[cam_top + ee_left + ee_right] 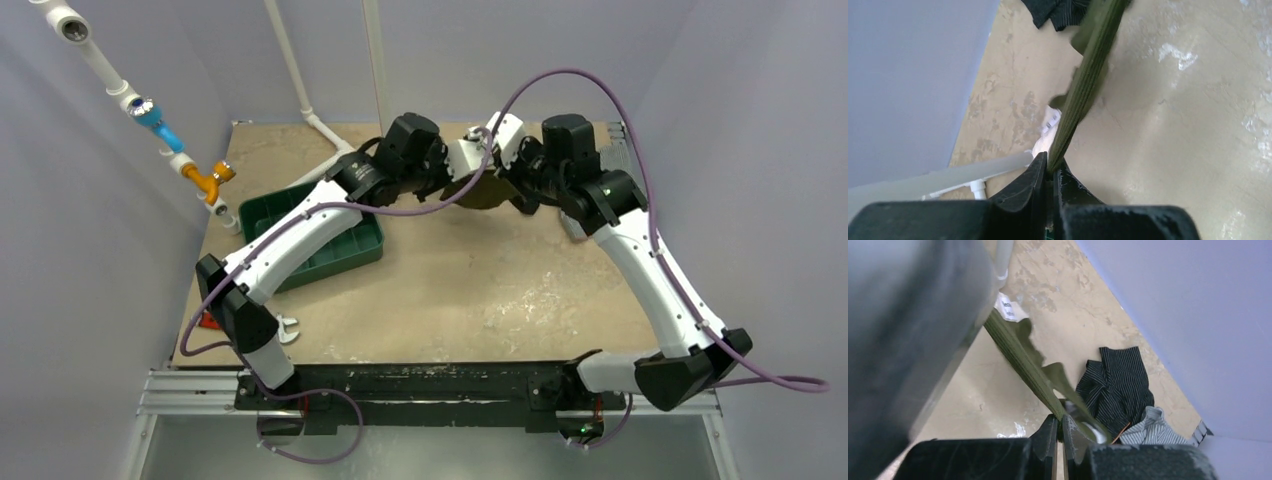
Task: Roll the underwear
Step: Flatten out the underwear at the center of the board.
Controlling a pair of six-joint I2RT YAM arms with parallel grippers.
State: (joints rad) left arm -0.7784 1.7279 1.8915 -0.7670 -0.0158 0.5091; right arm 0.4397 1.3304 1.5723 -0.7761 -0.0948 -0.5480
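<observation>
Holding underwear [1092, 75] taut between both claws, clear of table [480, 290] near far edge. Your left gripper [1050, 165] clamped on one end; right gripper [1060, 421] clamped on other. Black striped garment [1115, 385] lies on table near right gripper.

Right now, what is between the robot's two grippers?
The olive-green underwear, stretched in a band from the left gripper to the right gripper, both shut on its ends. Both wrist views show it.

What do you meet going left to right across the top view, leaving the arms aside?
In order: blue pipe fitting → orange pipe fitting → green tray → the underwear, lifted off the table.
</observation>
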